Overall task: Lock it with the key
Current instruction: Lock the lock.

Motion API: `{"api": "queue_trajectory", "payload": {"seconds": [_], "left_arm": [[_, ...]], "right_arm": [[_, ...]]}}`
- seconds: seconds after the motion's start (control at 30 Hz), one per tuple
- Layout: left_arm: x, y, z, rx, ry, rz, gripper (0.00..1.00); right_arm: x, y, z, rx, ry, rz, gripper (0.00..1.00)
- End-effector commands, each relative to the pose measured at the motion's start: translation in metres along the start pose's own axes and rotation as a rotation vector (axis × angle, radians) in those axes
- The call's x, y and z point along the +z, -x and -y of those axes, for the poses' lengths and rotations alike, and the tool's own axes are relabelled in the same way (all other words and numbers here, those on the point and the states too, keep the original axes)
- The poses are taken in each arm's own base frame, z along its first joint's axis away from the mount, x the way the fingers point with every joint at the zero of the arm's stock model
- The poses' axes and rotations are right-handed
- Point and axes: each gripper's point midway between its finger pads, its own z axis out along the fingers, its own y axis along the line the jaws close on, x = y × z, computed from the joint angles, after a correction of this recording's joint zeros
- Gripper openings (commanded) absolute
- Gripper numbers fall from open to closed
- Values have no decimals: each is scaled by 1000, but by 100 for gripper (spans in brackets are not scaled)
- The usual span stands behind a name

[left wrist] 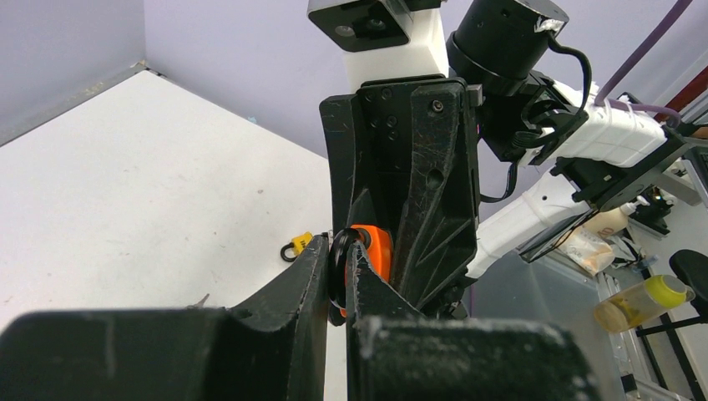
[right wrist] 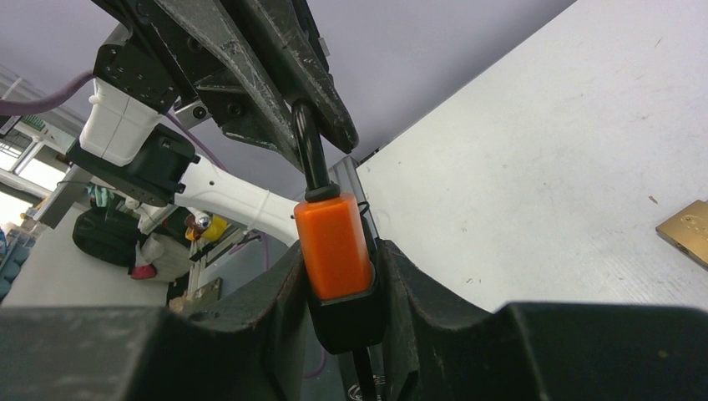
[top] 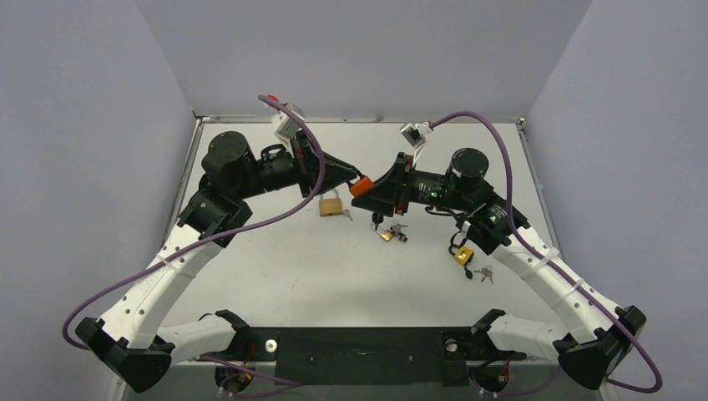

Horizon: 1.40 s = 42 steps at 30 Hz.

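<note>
1. Orange padlock (top: 361, 185) is up off the table (top: 317, 276), held in mid-air between your two arms, over the back-middle part of it.
2. Your left fingers (left wrist: 311, 276) are pinched together on the black shackle (right wrist: 311, 154). There's hardly any gap, just the loop squeezed between them.
3. Your right fingers (right wrist: 401, 288) are clamped on the orange body, one on each side. They sit partway apart with the lock filling the space.
4. From the right wrist camera, the shackle end points at the left arm and the body sits lengthwise between the fingers. There's a dark block (right wrist: 355, 330) tucked at the other end of the body. Can't tell whether that's the key or part of the lock, honestly.
5. From above, the two sets of fingers meet nearly nose to nose, with only the orange bit showing between them.
6. Down on the table, a brass padlock (top: 331, 205) lies just below the left fingers in the top view.
7. A small cluster of lock and keys (top: 389, 233) sits near it, under the right wrist.
8. A yellow padlock (top: 463, 255) lies by your right forearm, with a couple of keys (top: 484, 272) just beside it.
</note>
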Motion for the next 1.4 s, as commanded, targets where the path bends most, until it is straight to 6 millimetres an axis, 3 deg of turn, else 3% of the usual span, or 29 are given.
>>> {"api": "queue_trajectory", "payload": {"seconds": [0.0, 0.7, 0.93, 1.07, 1.23, 1.27, 1.37], "left_arm": [[-11, -106, 34, -234, -152, -376, 0], [-6, -170, 36, -312, -149, -508, 0], [-8, -179, 35, -310, -131, -538, 0], [-3, -160, 26, -294, -79, -472, 0], [-2, -98, -7, -350, 26, -247, 0], [-6, -86, -18, -393, 57, -201, 0], [-9, -59, -25, -384, 71, -114, 0]], "right_arm": [[-18, 126, -59, -254, 87, 440, 0], [-17, 142, -71, -301, 106, 444, 0], [-14, 147, -75, -328, 111, 420, 0], [-12, 142, -71, -317, 108, 403, 0], [-6, 130, -61, -295, 110, 360, 0], [-6, 126, -58, -290, 109, 354, 5], [-5, 117, -51, -279, 102, 341, 21]]}}
